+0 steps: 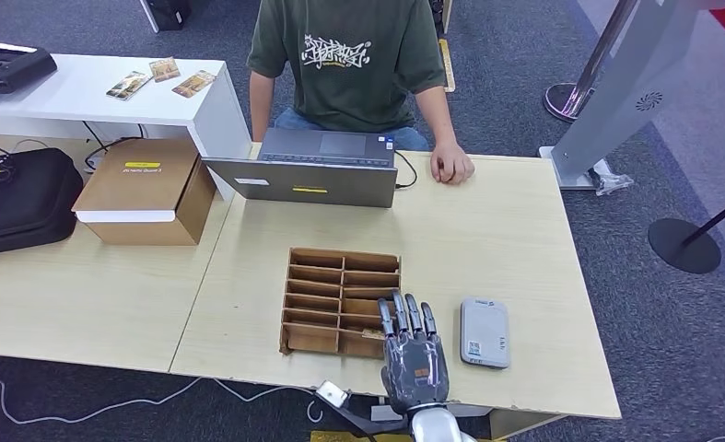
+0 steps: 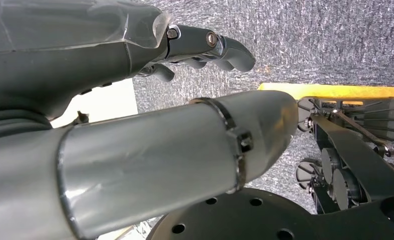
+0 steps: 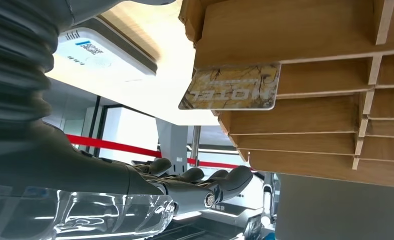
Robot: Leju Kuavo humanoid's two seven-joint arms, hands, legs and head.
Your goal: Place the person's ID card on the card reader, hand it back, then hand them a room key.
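Head view: my right hand [image 1: 415,354] hovers flat above the table, fingers spread, holding nothing, fingertips over near right corner of wooden slotted rack [image 1: 341,301]. Card reader [image 1: 485,332] just beside hand on table [image 1: 487,230]. Person's hand [image 1: 452,167] rests by laptop [image 1: 314,169].

Left wrist view: my left hand [image 2: 205,47] empty, fingers loosely curled over carpet.

Right wrist view: hotel key card [image 3: 231,86] pokes from rack slot; my fingers [image 3: 205,181] apart from it.

My head view is evenly and brightly lit from overhead, sharp, with soft, short shadows on the tabletop [image 1: 487,230]. In my left wrist view the close left hand [image 2: 205,47] looks soft and carries pale glare streaks. My right wrist view is washed out behind the right hand [image 3: 194,182].
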